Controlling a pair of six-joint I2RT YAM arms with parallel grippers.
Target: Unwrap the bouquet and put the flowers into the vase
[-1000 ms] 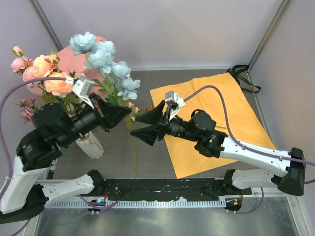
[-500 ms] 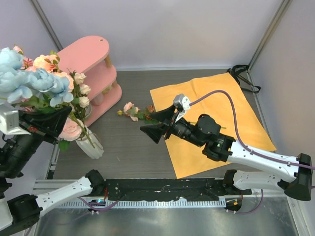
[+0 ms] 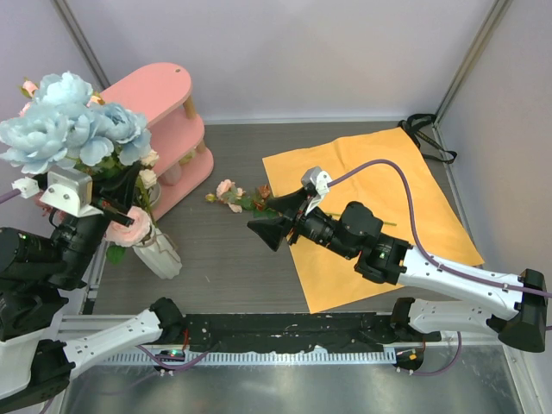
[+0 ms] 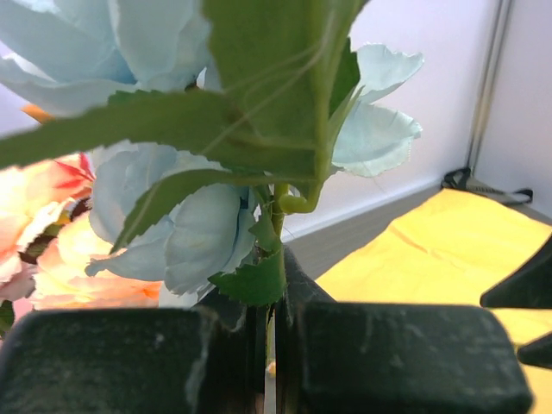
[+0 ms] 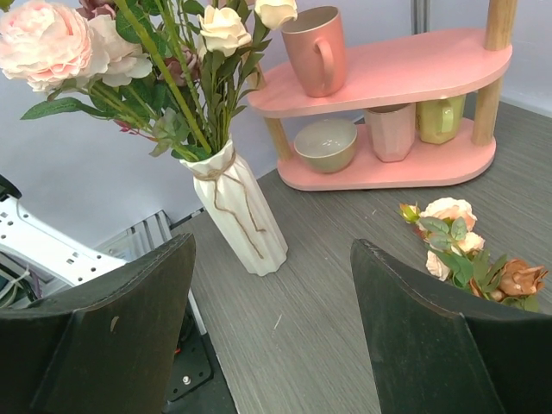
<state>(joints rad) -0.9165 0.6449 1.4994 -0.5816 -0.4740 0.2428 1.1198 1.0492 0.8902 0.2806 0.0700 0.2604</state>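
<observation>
Vase (image 5: 237, 211): holds pink and cream flowers (image 5: 52, 43).
Left gripper (image 4: 272, 345): over vase, clamped on pale-blue flowers (image 4: 198, 233) (by the stem).
Right gripper (image 5: 272, 328): right of vase, jaws wide, empty.
Loose sprig (image 3: 231, 194): right of vase, on table.

My left fingers (image 4: 103, 362), along the bottom of the frame, are matt black plastic, faintly scuffed and chalky. The blue flower (image 4: 198, 233) above them has soft, dull cloth petals on a smooth green plastic stem (image 4: 278, 203). The leaves (image 4: 259, 52) are veined cloth. My right fingers (image 5: 448, 345) show the same matt, slightly grainy black. The vase (image 5: 259, 246), centre left, is white ceramic with a low sheen, with rough twine (image 5: 216, 166) at its neck. The table (image 5: 285, 319) is grey, matt and wood-grained. The shelf (image 5: 388, 65), upper right, is smoothly painted pink on bare pale wooden posts (image 5: 496, 21), and its mug (image 5: 312, 50) gleams slightly. The orange sheet (image 3: 440, 198) looks like matt, creased paper.
</observation>
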